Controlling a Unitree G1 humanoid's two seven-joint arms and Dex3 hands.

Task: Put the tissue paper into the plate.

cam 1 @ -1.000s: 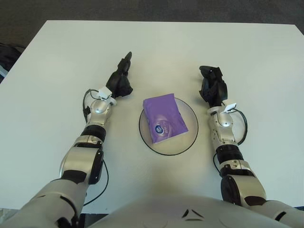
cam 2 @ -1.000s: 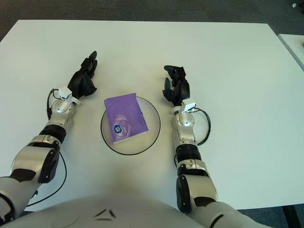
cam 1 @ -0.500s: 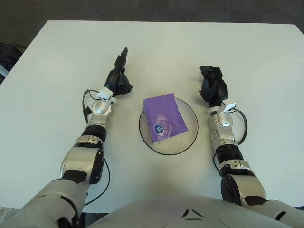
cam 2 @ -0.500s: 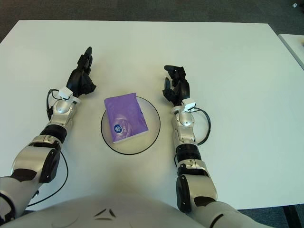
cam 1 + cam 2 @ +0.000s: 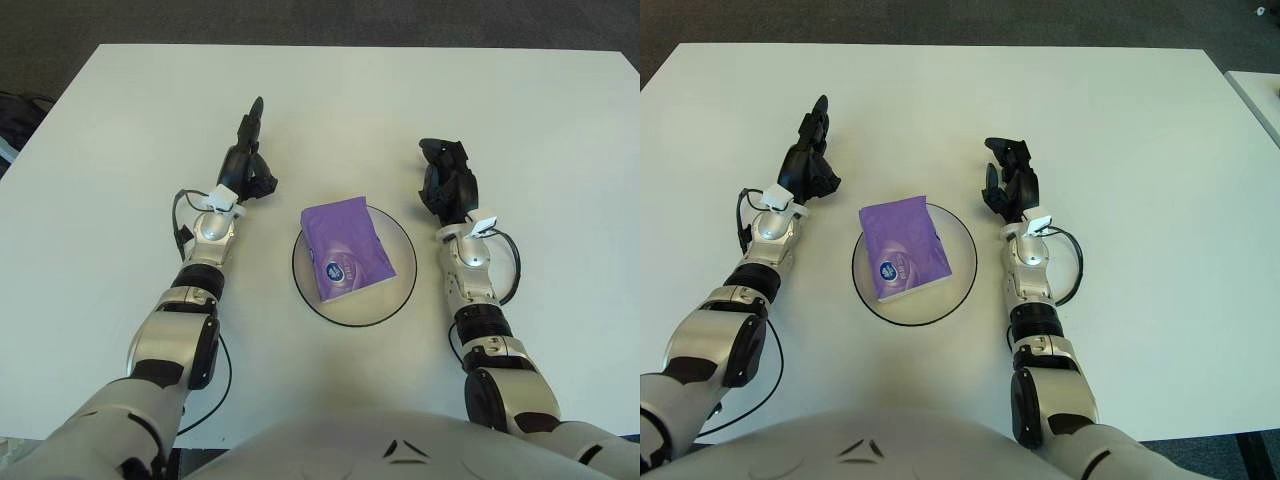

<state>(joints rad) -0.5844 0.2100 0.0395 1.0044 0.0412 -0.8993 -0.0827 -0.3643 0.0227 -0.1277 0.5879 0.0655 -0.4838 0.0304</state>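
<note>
Tissue paper: the purple pack (image 5: pixel 346 249) lies inside the plate (image 5: pixel 398 290), filling its 11 o'clock half, one corner reaching just over the rim at 12; by my reckoning the placing is done.
Left robot hand: at (image 5: pixel 246 158), at 10 o'clock from the plate and apart from it, fingers stretched out and pointing to 12, gripping nothing.
Right robot hand: at (image 5: pixel 444 182), at 2 o'clock from the plate, just off its rim, fingers loosely bent, nothing in them.
Desk: white top (image 5: pixel 560 130), with only the plate and the two arms on it that I can see.
Risk, plate: the right robot hand sits close to the rim; a careless pull toward 6 or a swing to 9 could nudge the plate and slide it.
Risk, pack: it lies off-centre with a corner over the edge, so a knock to the plate could tip it back out at 12.
Risk, cable: the loops of wire at each wrist hang near the desk and could drag if an arm sweeps.
Left eye view only: a dark object (image 5: pixel 12 105) at the 9 o'clock edge, off the desk.
Right eye view only: a strip of a second white surface (image 5: pixel 1262 95) at 3 o'clock, and more bare desk beyond the right arm.
</note>
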